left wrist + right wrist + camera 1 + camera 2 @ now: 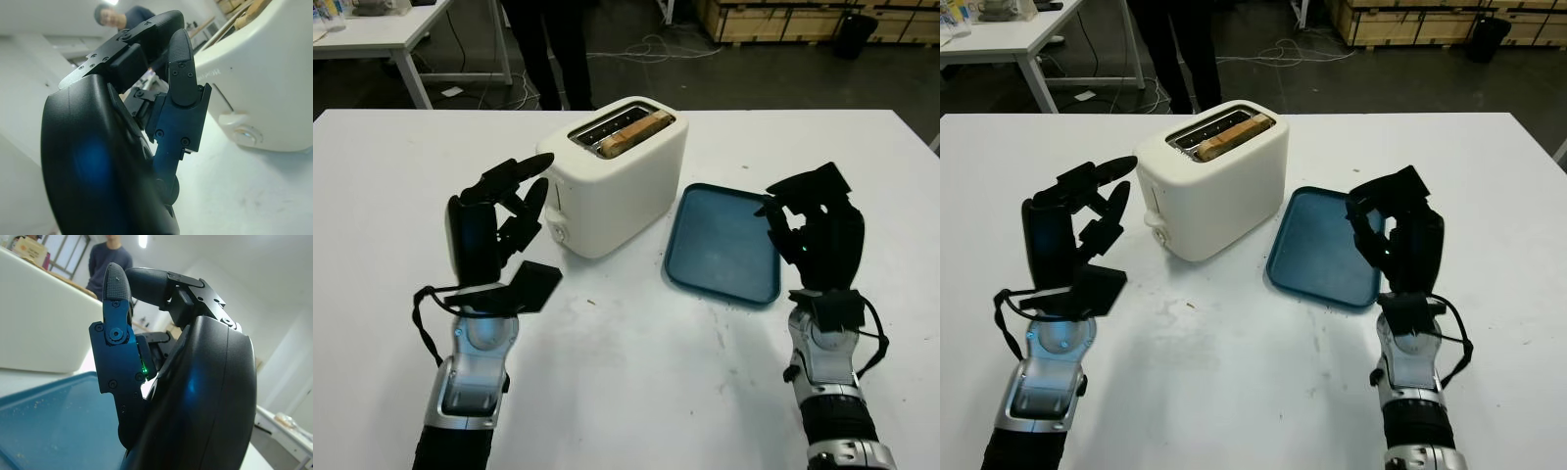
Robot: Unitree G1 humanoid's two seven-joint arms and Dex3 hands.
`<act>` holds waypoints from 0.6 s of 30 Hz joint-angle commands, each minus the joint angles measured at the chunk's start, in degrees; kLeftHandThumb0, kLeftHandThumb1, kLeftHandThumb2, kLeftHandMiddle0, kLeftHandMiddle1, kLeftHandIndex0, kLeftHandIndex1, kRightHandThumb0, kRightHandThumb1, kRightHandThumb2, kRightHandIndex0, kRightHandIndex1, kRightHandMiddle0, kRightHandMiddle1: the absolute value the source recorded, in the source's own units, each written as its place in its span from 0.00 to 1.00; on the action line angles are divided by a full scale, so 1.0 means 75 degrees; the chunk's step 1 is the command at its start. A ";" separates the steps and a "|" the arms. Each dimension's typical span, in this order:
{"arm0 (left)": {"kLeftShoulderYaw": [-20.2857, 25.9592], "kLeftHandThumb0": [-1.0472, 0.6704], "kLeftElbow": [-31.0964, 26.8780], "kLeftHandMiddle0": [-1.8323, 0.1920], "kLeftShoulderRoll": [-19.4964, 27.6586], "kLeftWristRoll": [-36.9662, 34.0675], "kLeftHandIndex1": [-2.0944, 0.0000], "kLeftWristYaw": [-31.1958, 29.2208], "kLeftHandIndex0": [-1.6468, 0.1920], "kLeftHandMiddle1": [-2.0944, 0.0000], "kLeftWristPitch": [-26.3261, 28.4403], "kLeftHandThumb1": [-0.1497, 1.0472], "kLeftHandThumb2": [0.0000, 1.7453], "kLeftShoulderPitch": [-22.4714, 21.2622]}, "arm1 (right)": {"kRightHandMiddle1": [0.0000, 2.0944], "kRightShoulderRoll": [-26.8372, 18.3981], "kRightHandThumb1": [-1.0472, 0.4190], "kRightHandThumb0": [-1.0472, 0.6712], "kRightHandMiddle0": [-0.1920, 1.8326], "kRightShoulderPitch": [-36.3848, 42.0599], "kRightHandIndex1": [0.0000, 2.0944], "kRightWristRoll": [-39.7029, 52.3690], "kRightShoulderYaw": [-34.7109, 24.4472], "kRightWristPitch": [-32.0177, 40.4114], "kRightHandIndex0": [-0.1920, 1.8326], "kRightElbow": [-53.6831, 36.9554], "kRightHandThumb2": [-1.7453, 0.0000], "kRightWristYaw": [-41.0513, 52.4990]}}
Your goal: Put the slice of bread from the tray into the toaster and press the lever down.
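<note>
The left hand hovers nearly closed just beside the toaster's near end, holding nothing, fingertips close to the lever. The bread already stands in a slot, its top edge showing. The tray lies bare to the right, and the right hand hangs nearly closed over its edge. Pressing well likely means one fingertip on the lever, pushing straight down so the toaster doesn't slide.
</note>
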 commanded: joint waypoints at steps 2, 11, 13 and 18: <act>0.0070 0.36 -0.0106 0.65 -0.0166 -0.0225 0.41 -0.0043 0.63 0.20 -0.0033 0.89 0.16 0.0061 | 0.47 0.0034 0.09 0.33 0.44 -0.0242 0.74 -0.0005 -0.0044 0.0233 0.43 -0.0055 0.84 -0.0142; 0.0147 0.36 0.0219 0.62 -0.0360 -0.0002 0.23 0.0476 0.70 0.17 -0.0279 0.89 0.15 0.0151 | 0.16 0.0116 0.09 0.35 0.58 -0.0279 0.58 0.0163 -0.0086 0.0503 0.48 -0.0153 0.88 -0.0206; 0.0142 0.37 0.0274 0.61 -0.0358 0.0043 0.22 0.0521 0.70 0.17 -0.0339 0.89 0.14 0.0137 | 0.14 0.0127 0.09 0.35 0.58 -0.0280 0.58 0.0169 -0.0081 0.0530 0.48 -0.0165 0.88 -0.0217; 0.0117 0.36 0.0313 0.59 -0.0384 0.0075 0.23 0.0557 0.67 0.17 -0.0332 0.89 0.14 0.0107 | 0.12 0.0168 0.09 0.35 0.61 -0.0228 0.62 0.0166 -0.0054 0.0635 0.47 -0.0319 0.88 -0.0230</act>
